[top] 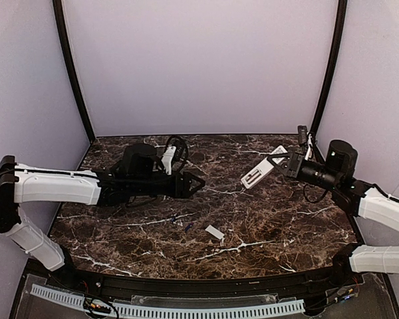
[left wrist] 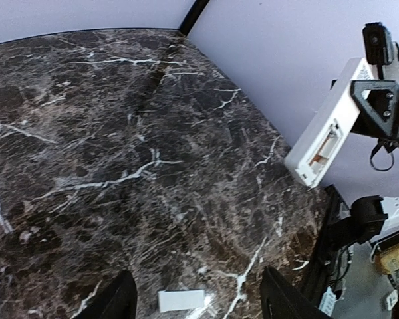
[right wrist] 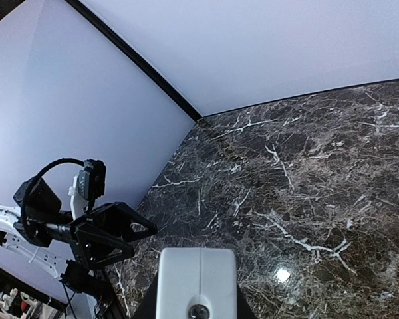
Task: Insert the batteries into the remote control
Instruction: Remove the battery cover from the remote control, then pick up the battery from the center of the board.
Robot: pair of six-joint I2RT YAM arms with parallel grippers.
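Note:
My right gripper (top: 284,161) is shut on the white remote control (top: 264,167) and holds it in the air at the right, its open battery recess facing the camera. The remote also shows in the left wrist view (left wrist: 331,124) and end-on in the right wrist view (right wrist: 196,282). My left gripper (top: 198,183) is open and empty above the table's middle left. Two tiny dark blue batteries (top: 180,222) lie on the marble in front of it. The small white cover plate (top: 214,232) lies to their right, and shows between my left fingers (left wrist: 181,300).
The dark marble table (top: 279,226) has purple walls behind and on both sides, with black frame posts (top: 71,73) at the back corners. A white perforated strip (top: 166,307) runs along the near edge.

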